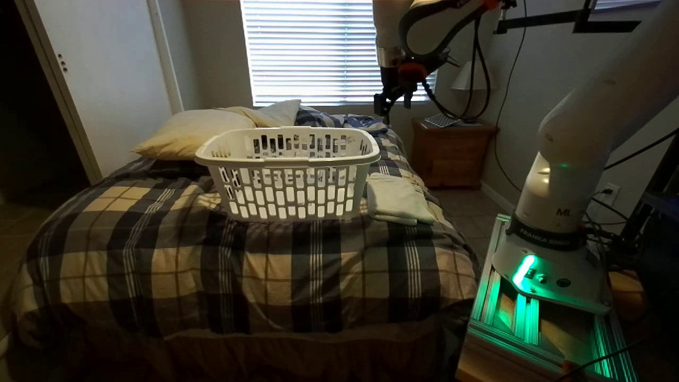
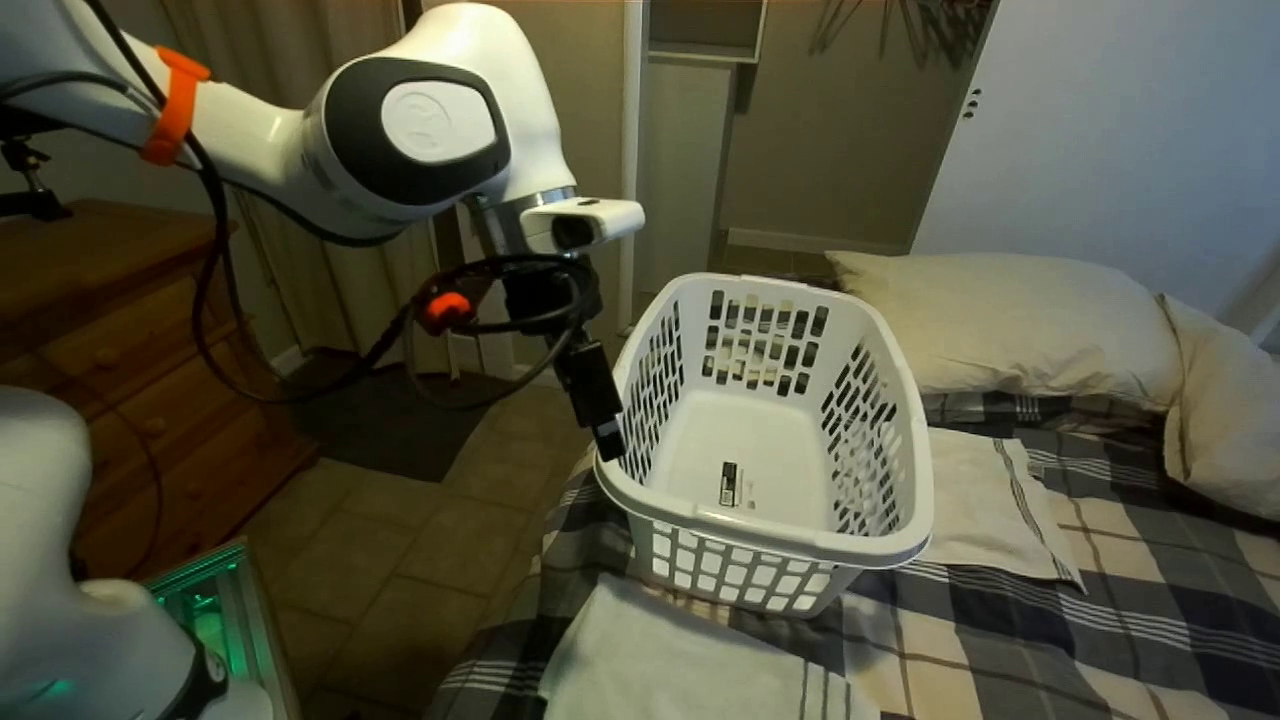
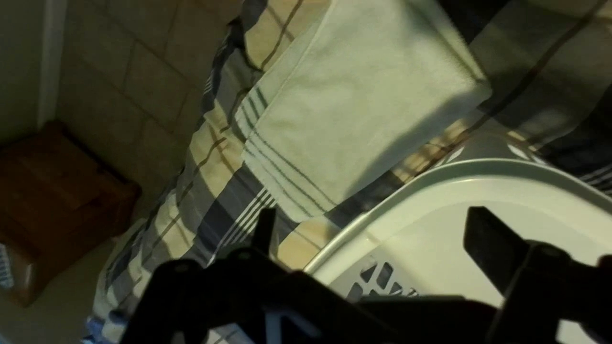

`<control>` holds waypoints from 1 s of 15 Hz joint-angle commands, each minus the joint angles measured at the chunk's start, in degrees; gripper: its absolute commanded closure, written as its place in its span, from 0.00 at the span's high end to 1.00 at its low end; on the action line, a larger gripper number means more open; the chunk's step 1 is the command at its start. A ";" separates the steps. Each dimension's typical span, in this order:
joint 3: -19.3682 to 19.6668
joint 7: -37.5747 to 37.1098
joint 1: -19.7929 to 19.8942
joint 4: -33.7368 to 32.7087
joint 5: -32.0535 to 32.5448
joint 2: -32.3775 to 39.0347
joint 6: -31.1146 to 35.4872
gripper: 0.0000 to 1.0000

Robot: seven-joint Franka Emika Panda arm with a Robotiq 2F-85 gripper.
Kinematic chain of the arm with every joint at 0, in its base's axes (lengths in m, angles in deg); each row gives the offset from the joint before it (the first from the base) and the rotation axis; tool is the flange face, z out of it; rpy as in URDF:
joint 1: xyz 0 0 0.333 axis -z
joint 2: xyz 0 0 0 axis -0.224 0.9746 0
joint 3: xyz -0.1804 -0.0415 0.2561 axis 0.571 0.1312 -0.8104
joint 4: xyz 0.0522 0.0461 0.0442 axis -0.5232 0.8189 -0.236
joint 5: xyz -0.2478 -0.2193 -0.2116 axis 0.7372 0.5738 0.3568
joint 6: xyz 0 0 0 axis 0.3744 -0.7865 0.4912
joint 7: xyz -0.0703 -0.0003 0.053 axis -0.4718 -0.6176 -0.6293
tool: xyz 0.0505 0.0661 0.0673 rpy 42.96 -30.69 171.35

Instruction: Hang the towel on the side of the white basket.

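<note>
The white basket (image 1: 286, 191) stands upright on the bed; it also shows (image 2: 765, 520) and, in part, in the wrist view (image 3: 483, 174). The off-white towel (image 1: 399, 199) lies folded flat on the bedspread beside the basket. It also shows in an exterior view (image 2: 690, 660) and, with dark stripes at one end, in the wrist view (image 3: 354, 100). My gripper (image 1: 393, 106) is raised above the bed, open and empty. It looks near the basket's rim in an exterior view (image 2: 607, 440). In the wrist view (image 3: 372, 212) its fingers appear on either side of the rim.
A second off-white cloth (image 2: 985, 500) with a striped end lies on the bedspread, partly behind the basket. Cream pillows (image 1: 191, 130) lie beyond the basket. The plaid bedspread (image 1: 276, 270) covers the bed. A wooden nightstand (image 1: 448, 154) stands past the bed. A cable loops beside the wrist.
</note>
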 commanded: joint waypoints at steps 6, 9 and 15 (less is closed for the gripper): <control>3.56 13.06 -5.01 -3.60 -20.00 0.99 -15.30 1.00; 3.13 13.63 -4.31 -3.43 -16.74 0.43 -15.58 1.00; 2.95 13.30 -4.48 -2.80 -17.16 0.19 -14.78 1.00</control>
